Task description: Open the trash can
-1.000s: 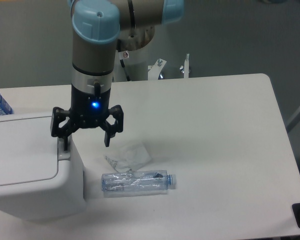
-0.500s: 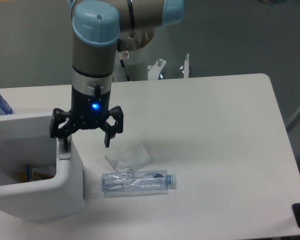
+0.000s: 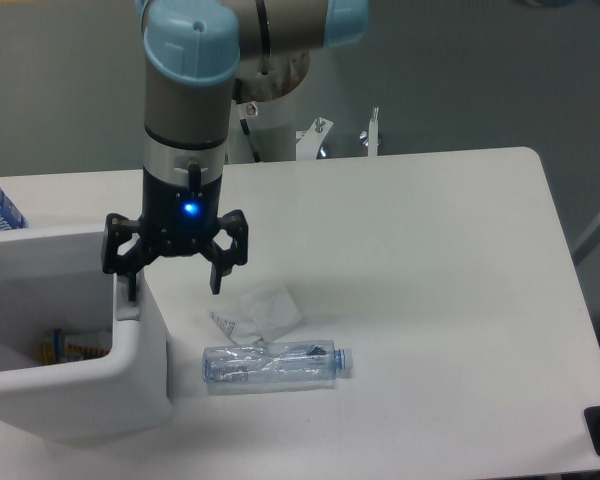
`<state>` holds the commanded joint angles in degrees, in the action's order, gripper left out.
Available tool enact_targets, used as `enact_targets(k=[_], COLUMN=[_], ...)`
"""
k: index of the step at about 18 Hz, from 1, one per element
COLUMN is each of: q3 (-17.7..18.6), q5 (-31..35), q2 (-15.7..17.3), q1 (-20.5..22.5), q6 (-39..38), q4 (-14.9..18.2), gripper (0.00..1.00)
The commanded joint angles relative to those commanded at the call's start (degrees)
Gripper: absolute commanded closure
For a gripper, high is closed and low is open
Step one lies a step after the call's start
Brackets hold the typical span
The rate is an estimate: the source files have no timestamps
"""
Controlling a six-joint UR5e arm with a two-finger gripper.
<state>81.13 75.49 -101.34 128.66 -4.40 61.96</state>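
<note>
Gripper (image 3: pixel 173 282) spread wide, nothing held, left finger down on the push tab (image 3: pixel 127 303).

Hung at a tilt from the arm (image 3: pixel 188 120) at the bin's right rim, right finger in free air off the bin's side. Trash can (image 3: pixel 130 395) stood at the table's (image 3: pixel 450 300) front-left corner, cut off by the left edge of view. Lid panel not visible over the mouth; interior exposed, with some colourful scraps at the bottom. Judged: opening done, or very nearly; at most a lift off the tab left. Free air straight above. To the right, crumpled wrapper (image 3: pixel 268 305) just beside the right finger, bottle (image 3: pixel 276 364) lying on its side a little nearer the front edge. Beyond those, bare tabletop out to the right and far edges.
</note>
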Motion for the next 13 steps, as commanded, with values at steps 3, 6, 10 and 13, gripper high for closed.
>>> enact_targets(k=[3,6,10,13], q3=[-1.2,-1.5,-0.4,-0.2], q5=[0.2,0.7,5.0,11.4], q2=[0.5,1.8,2.9,3.0], q1=[2.8,7.2,11.0,12.6], q6=[3.3,7.7,17.9,22.7], q4=[-0.3,-0.3,0.0,0.2], gripper=[0.0,0.0,0.0,0.0])
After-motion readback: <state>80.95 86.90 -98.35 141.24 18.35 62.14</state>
